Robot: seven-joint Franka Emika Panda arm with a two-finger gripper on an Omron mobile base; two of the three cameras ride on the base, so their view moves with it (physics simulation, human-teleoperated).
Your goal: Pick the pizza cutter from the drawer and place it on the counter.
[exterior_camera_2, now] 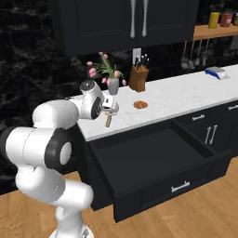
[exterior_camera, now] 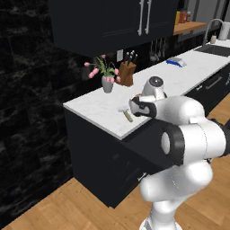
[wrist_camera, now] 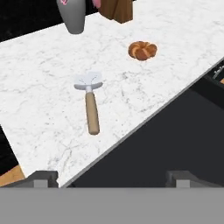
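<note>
Your gripper [wrist_camera: 112,178] hangs above the front edge of the counter [wrist_camera: 183,48], and its two dark fingertips [wrist_camera: 41,178] stand wide apart with nothing between them: it is released and holds no object. Straight ahead of the gripper, apart from it, the pizza cutter [wrist_camera: 89,103] lies flat on the white marbled counter. Its pale head points away from the gripper and its brown wooden handle points back toward it, near the counter's front edge.

Farther ahead and to one side of the cutter sits a round brown pastry [wrist_camera: 142,50], well apart from it. Beyond that stand a grey vase [wrist_camera: 73,16] of pink flowers and a wooden knife block [wrist_camera: 117,8], both at the back of the counter.

Below the gripper, the drawer [exterior_camera_2: 153,158] stands pulled out from the dark cabinets, and its inside looks dark and bare. In the right base view the cutter [exterior_camera_2: 109,118] lies just past the hand.
</note>
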